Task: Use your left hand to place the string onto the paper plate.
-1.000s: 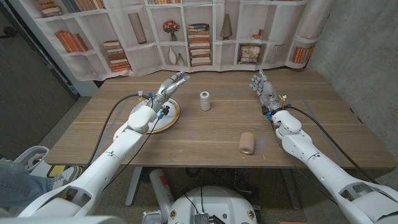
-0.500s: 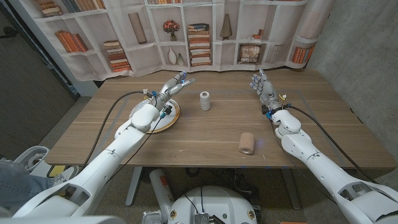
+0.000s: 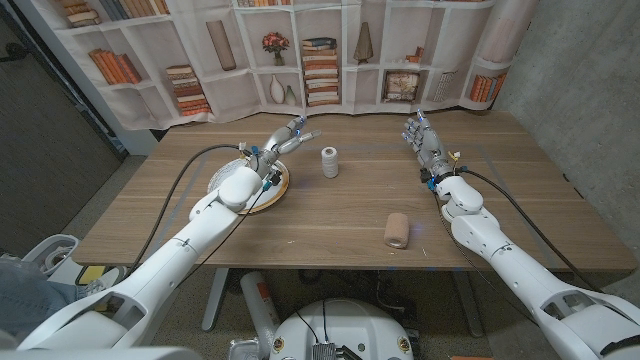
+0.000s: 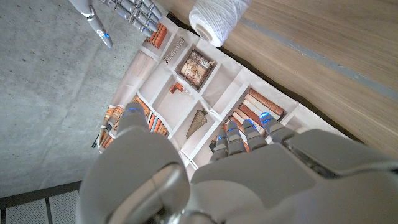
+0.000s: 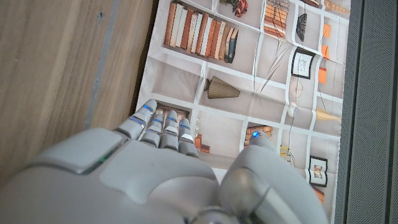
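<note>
Two hands up over the wooden worktop (image 3: 330, 215), both with fingers apart and holding nothing. The left hand (image 3: 284, 138) hovers above the round paper plate with the tan rim (image 3: 262, 193), reaching toward 3 o'clock, where the small white spool of string (image 3: 329, 161) stands upright, well apart from the plate. The right hand (image 3: 422, 138) waits at the spool's 3 o'clock. A tan roll (image 3: 397, 230) lies at its 5 o'clock.

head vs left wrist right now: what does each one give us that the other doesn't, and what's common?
Head view alone: the paper plate under the left arm, a tan roll near the front edge, and the gap between the left hand and the string spool. Left wrist view alone: a close look at the spool's wound end past the fingers. Shared: spool, left hand, right hand, wooden table, bookshelf backdrop.
</note>
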{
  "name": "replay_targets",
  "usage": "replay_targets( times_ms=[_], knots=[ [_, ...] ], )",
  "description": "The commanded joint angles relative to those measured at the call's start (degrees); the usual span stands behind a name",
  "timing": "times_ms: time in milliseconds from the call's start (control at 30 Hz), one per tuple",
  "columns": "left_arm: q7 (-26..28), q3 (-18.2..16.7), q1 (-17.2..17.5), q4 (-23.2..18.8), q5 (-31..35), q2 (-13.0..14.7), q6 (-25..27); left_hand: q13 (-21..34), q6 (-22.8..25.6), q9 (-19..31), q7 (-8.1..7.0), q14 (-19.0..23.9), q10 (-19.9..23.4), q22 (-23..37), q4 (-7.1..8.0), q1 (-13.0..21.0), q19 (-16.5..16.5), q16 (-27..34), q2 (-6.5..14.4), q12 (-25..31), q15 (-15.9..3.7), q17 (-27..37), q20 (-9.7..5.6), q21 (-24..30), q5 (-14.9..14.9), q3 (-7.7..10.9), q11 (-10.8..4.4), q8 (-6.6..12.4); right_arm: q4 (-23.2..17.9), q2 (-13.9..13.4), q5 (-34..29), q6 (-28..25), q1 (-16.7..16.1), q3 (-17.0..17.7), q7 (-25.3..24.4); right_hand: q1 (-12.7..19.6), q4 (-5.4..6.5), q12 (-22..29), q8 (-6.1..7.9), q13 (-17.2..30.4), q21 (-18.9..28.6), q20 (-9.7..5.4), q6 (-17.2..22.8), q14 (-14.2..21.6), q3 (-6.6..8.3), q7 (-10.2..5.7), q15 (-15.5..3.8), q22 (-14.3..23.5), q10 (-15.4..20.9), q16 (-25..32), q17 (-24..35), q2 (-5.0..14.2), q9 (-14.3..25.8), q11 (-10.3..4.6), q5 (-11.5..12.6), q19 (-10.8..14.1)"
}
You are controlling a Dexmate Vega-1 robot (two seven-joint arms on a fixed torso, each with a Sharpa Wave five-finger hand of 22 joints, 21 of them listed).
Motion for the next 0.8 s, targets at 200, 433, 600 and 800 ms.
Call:
replay_targets(
  times_ms=[200, 433, 600, 800],
  knots=[
    [2.02, 2.82, -1.51, -0.64, 3.82, -0.02, 3.47, 0.24, 1.21, 0.21, -0.18, 0.97, 1.38, 0.29, -0.43, 0.86, 0.62, 0.30, -0.21, 0.43, -0.13, 0.13, 0.49, -0.12, 0.24, -0.04, -0.32, 0.43, 0.53, 0.28, 0.45, 0.64, -0.37, 0.29, 0.15, 0.67, -0.39, 0.46, 0.47, 0.11, -0.18, 0.01, 0.38, 0.53, 0.06, 0.05, 0.11, 0.24, 0.33, 0.26, 0.11, 0.29, 0.29, -0.30, 0.24, 0.33],
    [0.68, 4.14, -2.77, -0.77, 4.61, -0.39, 6.25, 0.26, 1.67, 0.22, -0.21, 1.45, 1.89, 0.31, -0.56, 1.38, 0.84, 0.39, 0.04, 0.53, -0.30, 0.15, 0.39, -0.13, 0.32, -0.01, -0.56, 0.53, 0.72, 0.38, 0.78, 1.00, -0.66, 0.51, 0.28, 0.68, -0.43, 0.48, 0.49, 0.11, -0.20, 0.04, 0.47, 0.63, 0.01, 0.01, 0.18, 0.25, 0.39, 0.29, 0.12, 0.31, 0.30, -0.30, 0.25, 0.37],
    [0.55, 5.20, -3.41, -1.11, 6.03, -0.60, 7.85, 0.26, 1.77, 0.23, -0.21, 1.69, 1.92, 0.32, -0.60, 1.59, 0.84, 0.44, 0.15, 0.50, -0.34, 0.16, 0.42, -0.18, 0.35, 0.00, -0.66, 0.53, 0.69, 0.38, 1.10, 1.16, -1.07, 0.66, 0.42, 0.69, -0.46, 0.47, 0.48, 0.11, -0.20, 0.01, 0.48, 0.68, -0.02, -0.01, 0.20, 0.25, 0.37, 0.30, 0.12, 0.33, 0.30, -0.26, 0.26, 0.41],
    [0.94, 6.53, -4.02, -1.35, 8.11, -0.89, 9.52, 0.28, 2.44, 0.24, -0.23, 2.07, 2.43, 0.33, -0.66, 2.00, 1.01, 0.51, 0.42, 0.62, -0.54, 0.18, 0.32, -0.19, 0.41, 0.05, -0.72, 0.72, 0.45, 0.25, 1.31, 1.27, -1.43, 0.80, 0.56, 0.71, -0.49, 0.47, 0.49, 0.12, -0.20, 0.04, 0.52, 0.72, -0.05, -0.02, 0.25, 0.25, 0.38, 0.30, 0.13, 0.35, 0.30, -0.28, 0.27, 0.48]
  ],
)
